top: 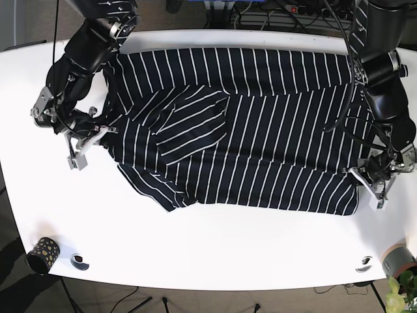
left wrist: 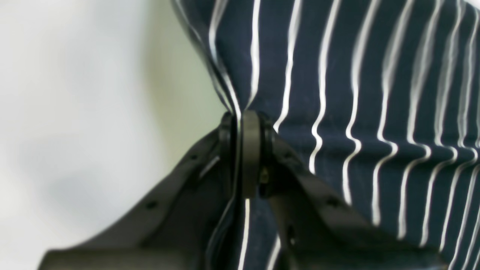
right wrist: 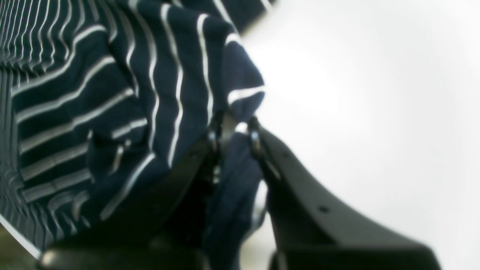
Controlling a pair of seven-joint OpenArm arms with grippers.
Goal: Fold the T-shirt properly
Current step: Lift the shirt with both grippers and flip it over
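Navy white-striped cotton T-shirt lying spread on white table. Left gripper clamping hem corner; right gripper pinching opposite edge. Lifting both evenly is keeping fold line straight.

Both arms reach low and wide apart, left end effector and right end effector each clamped on cloth.
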